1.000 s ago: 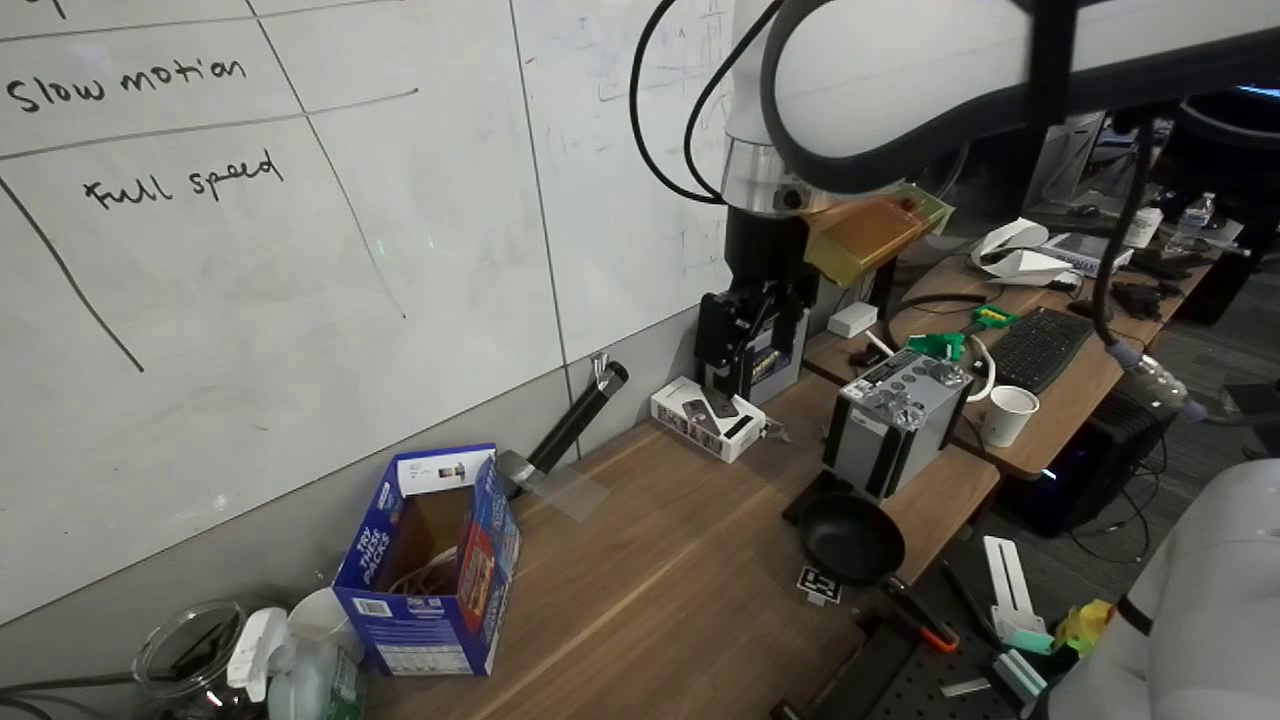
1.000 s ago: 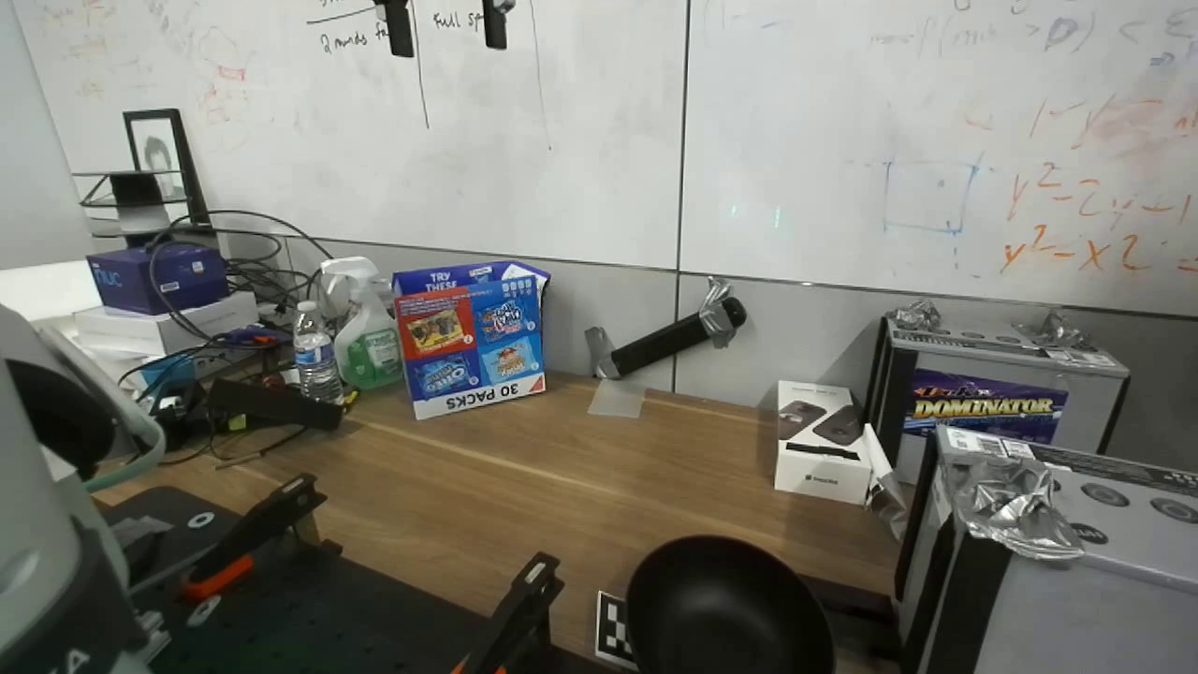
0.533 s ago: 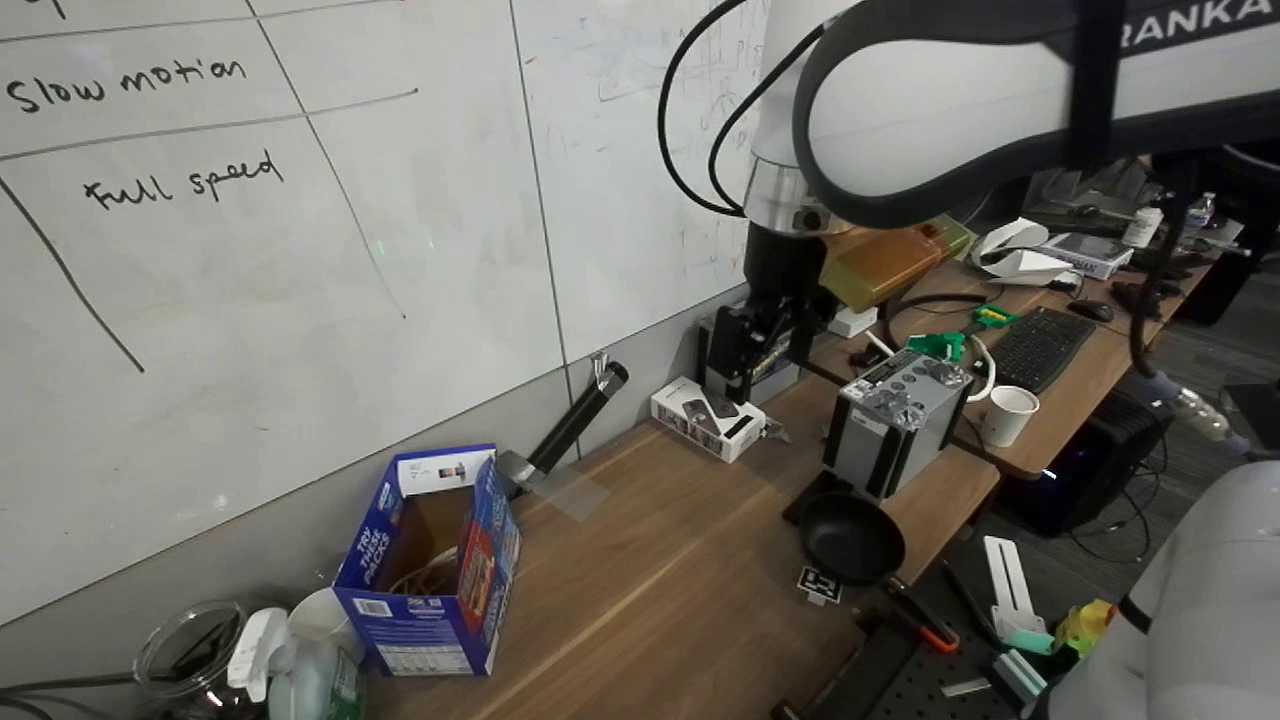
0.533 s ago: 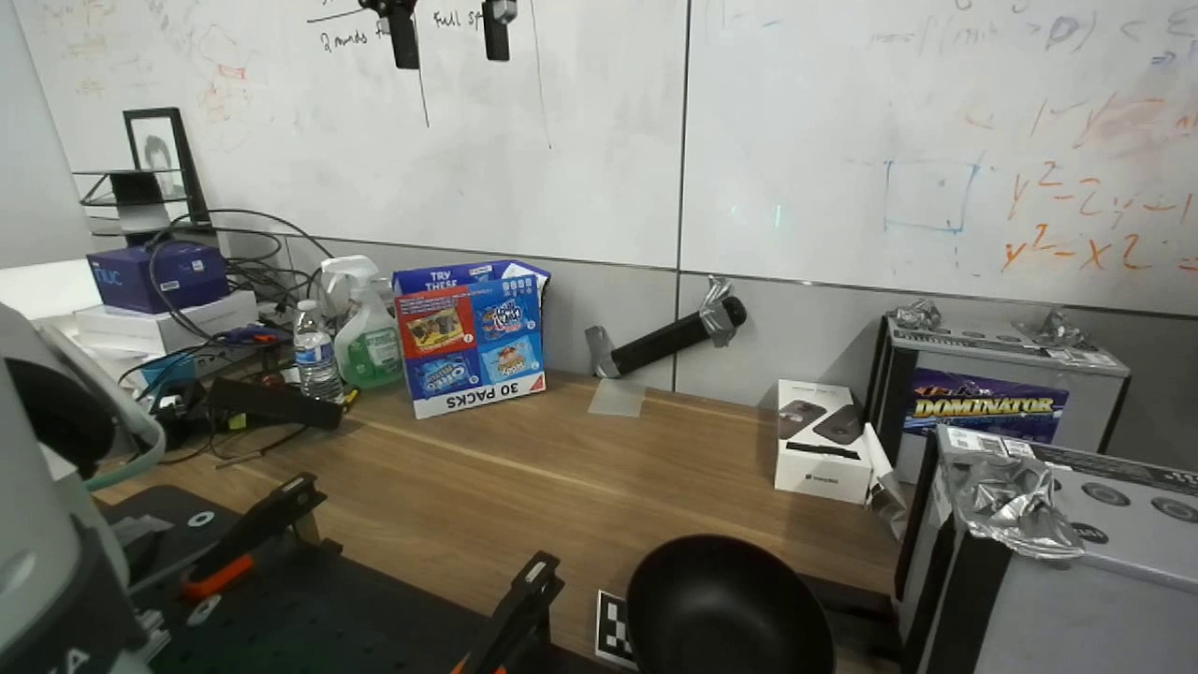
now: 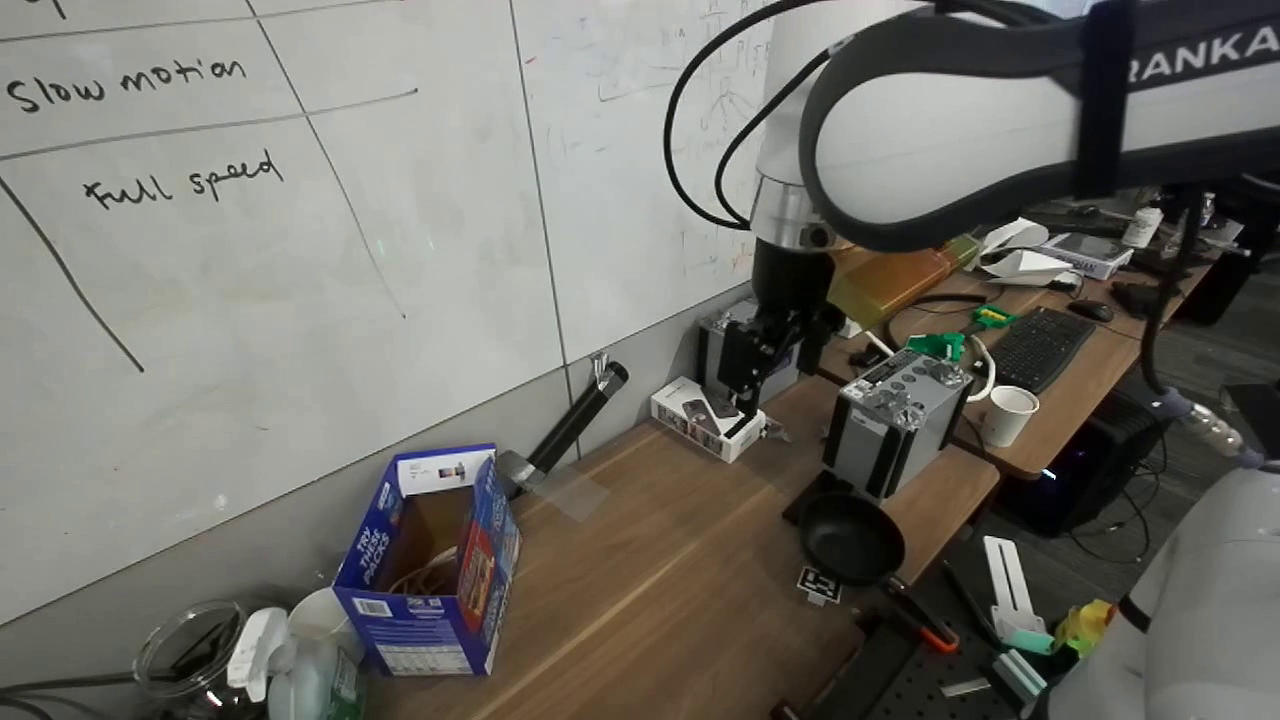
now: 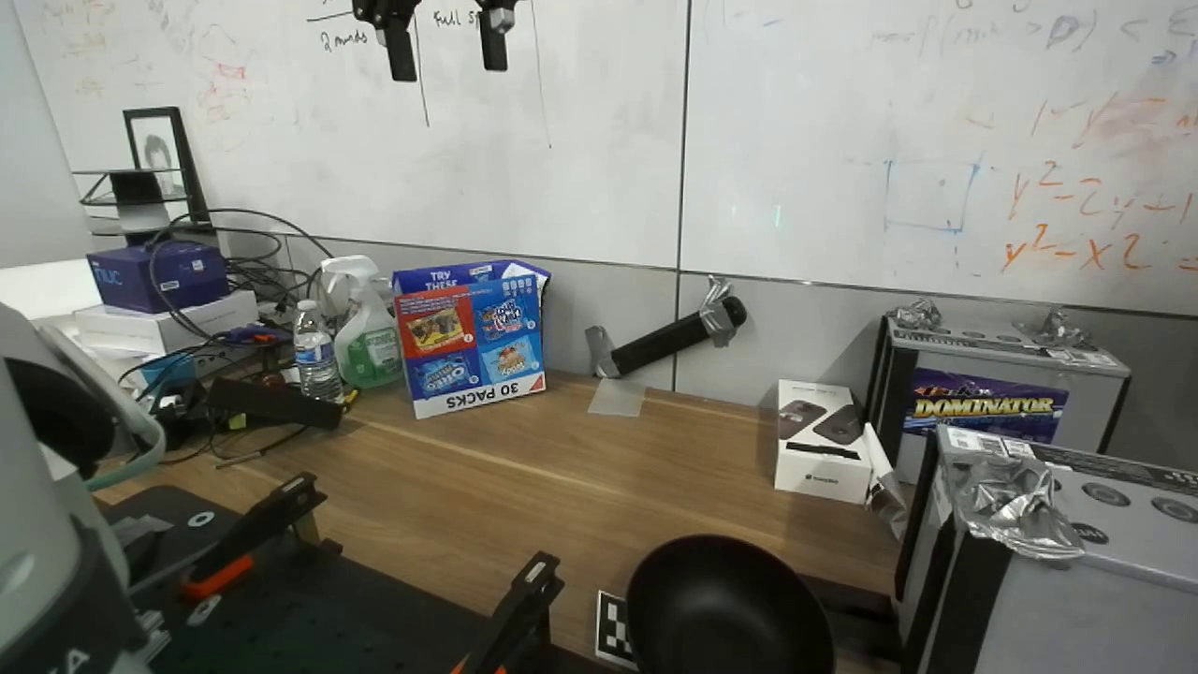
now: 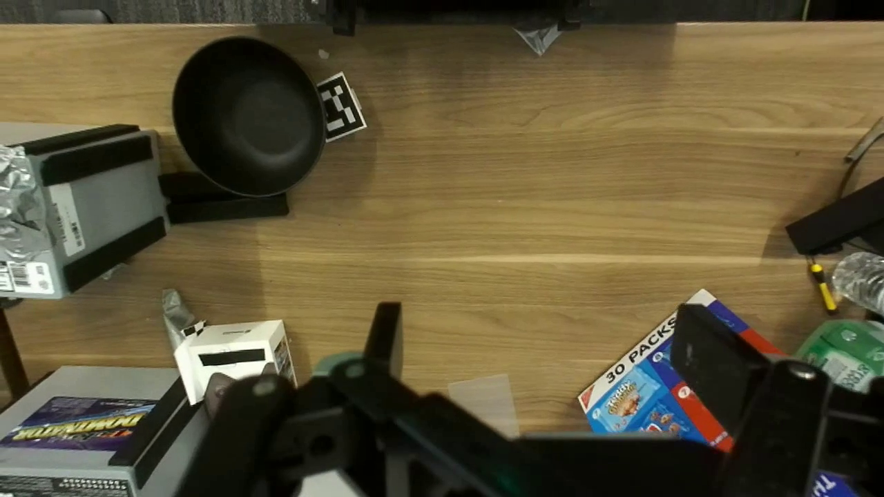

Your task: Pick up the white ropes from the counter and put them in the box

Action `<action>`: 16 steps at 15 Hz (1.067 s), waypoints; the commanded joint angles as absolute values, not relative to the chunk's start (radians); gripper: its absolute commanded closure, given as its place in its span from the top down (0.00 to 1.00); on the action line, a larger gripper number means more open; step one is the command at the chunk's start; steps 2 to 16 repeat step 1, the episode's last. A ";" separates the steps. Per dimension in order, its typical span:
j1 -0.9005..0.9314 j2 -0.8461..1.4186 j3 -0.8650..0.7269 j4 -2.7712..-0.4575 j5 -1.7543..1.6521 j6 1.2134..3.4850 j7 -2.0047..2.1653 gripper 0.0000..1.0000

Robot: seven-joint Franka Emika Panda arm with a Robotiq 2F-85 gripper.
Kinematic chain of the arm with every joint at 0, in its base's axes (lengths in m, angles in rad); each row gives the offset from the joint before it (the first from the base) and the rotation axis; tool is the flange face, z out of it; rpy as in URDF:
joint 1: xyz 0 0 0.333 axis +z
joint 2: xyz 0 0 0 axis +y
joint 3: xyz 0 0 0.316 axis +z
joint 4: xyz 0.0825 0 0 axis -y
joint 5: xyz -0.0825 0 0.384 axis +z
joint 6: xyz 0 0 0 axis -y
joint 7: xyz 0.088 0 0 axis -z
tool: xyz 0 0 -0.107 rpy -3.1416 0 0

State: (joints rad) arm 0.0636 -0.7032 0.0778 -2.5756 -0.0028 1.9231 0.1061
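Your brown wooden counter (image 7: pixel 552 207) lies under the wide-spread, empty black gripper (image 7: pixel 539 335), and thin whitish ropes (image 5: pixel 432 573), likely light and floppy, curl inside the blue cardboard box (image 5: pixel 412 630), so pinch one loop.

The hand (image 6: pixel 448 69) points down, fingers (image 6: pixel 402 56) spread wide apart.

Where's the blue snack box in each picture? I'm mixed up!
In an exterior view: the blue box, lower left.
In an exterior view: the blue box, just left of centre.
In the wrist view: the blue box, lower right, partly behind the hand.
Shared landmark: the black pan, in all three.
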 commanded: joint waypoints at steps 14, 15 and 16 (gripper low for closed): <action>0.059 -0.703 0.083 -2.574 -0.001 1.921 0.105 1.00; 0.059 -0.703 0.083 -2.574 -0.001 1.921 0.105 1.00; 0.059 -0.703 0.083 -2.574 -0.001 1.921 0.105 1.00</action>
